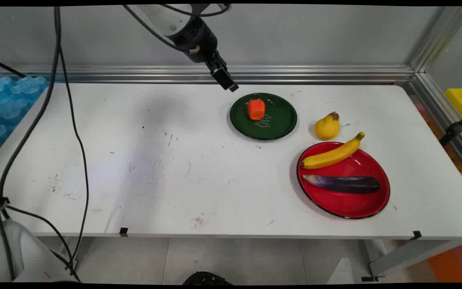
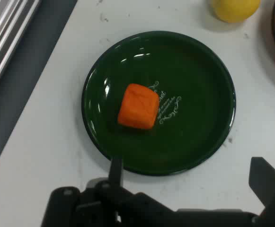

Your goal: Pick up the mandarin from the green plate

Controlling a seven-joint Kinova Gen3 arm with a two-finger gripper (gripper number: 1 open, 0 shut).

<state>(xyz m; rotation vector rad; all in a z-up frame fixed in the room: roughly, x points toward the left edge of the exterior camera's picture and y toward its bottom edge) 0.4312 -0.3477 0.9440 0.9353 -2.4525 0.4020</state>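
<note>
An orange pepper (image 1: pixel 256 109) (image 2: pixel 137 106) lies on the left part of a dark green plate (image 1: pixel 279 124) (image 2: pixel 199 94) near the table's back. My gripper (image 1: pixel 227 83) (image 2: pixel 190 176) hangs in the air above and to the left of that plate, tilted toward it. In the hand view its two black fingers stand wide apart with nothing between them, so it is open; the pepper lies a little beyond the left finger (image 2: pixel 116 171).
A yellow pear (image 1: pixel 327 126) (image 2: pixel 235 8) stands right of the green plate. A red plate (image 1: pixel 347 206) at the front right holds a banana (image 1: pixel 332 155) and a purple eggplant (image 1: pixel 343 183). Black cables (image 1: pixel 70 120) hang at the left. An aluminium rail (image 1: pixel 295 74) runs along the back.
</note>
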